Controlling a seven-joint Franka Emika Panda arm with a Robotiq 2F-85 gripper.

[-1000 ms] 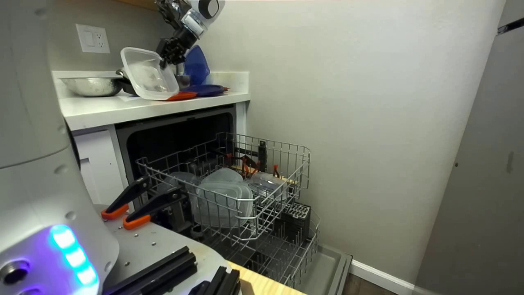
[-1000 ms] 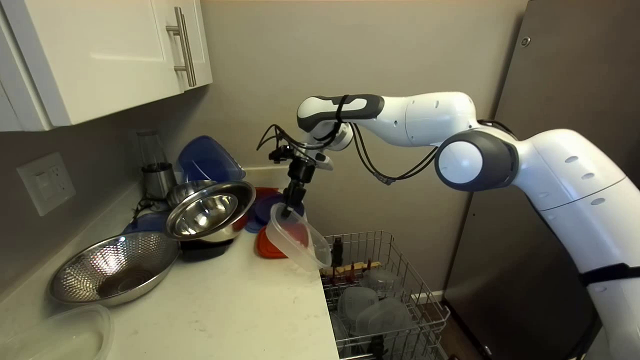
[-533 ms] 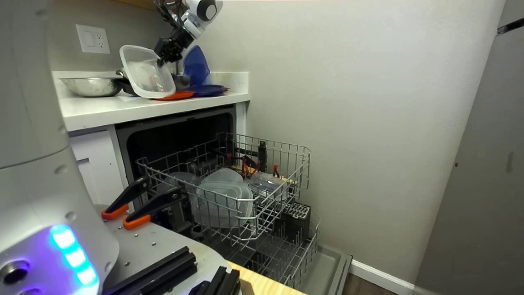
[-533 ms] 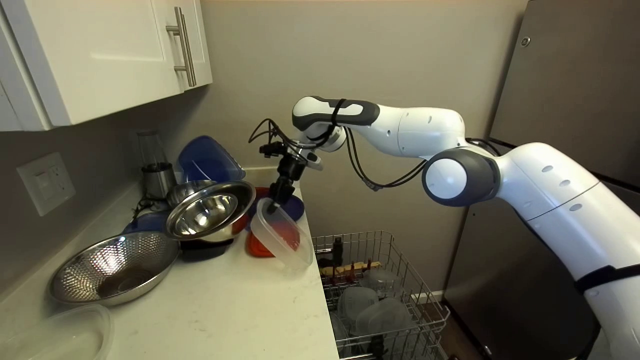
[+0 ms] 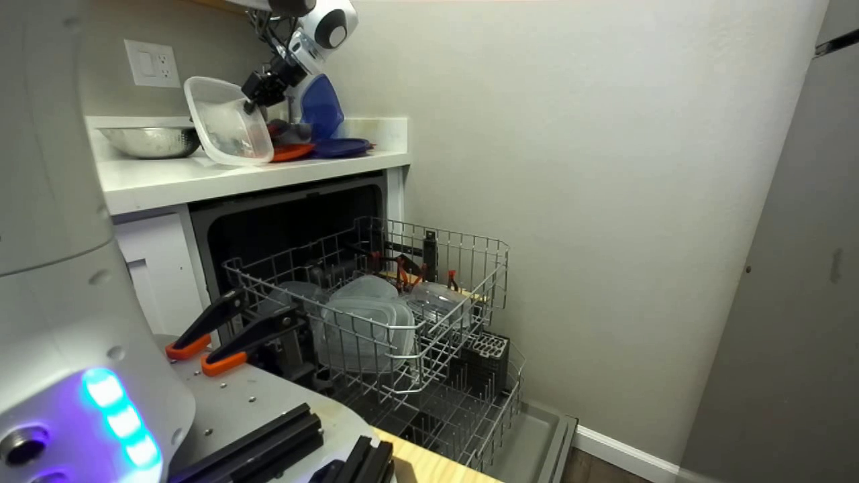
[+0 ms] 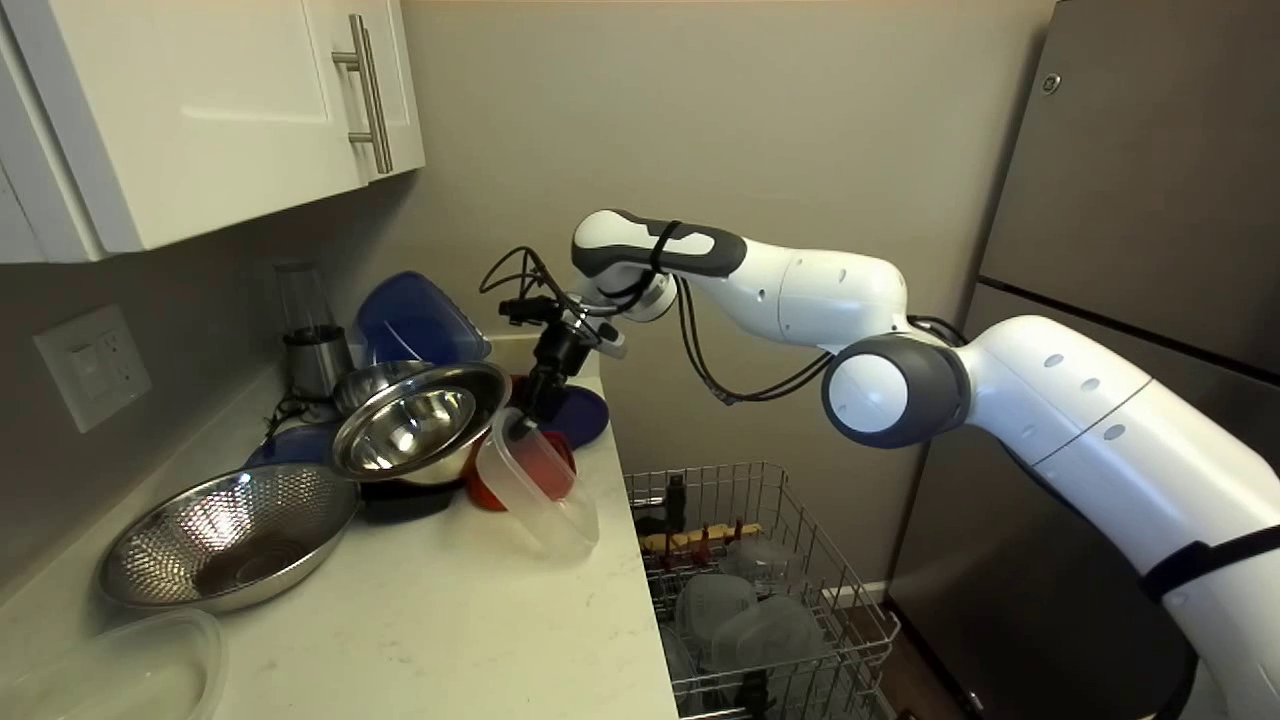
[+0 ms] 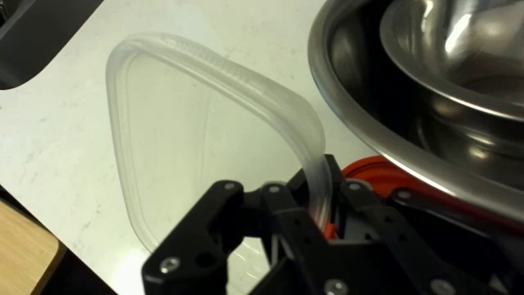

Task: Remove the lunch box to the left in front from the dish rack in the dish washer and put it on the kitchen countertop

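Currently your gripper is clamped on the lunch box by its rim; in the wrist view that rim runs thru your grip at the box's 4 o'clock. In both exterior views you see it tilted, 1 end low over the kitchen countertop, nr the front edge; can't tell fr here whether it touches the slab.

Take the box as clock center in an exterior view: you've stainless mixing bowls at 10 o'clock, nr the rim w/ a gap showing in the wrist view; a perforated colander at 9; a clear plastic tub at 8, partly out of view; a dark-blue lid at 1; a steel-gray fridge at 3. Red lid lies partly hidden behind the box there.

Same center, again in an exterior view: dish rack at 5 o'clock, jutting out of the dish washer, w/ translucent containers in it & a black utensil basket below. At 6 you've 2 black spring clamps w/ orange tips on a gray plate; at 7, your arm's white base, status lights glowing blue
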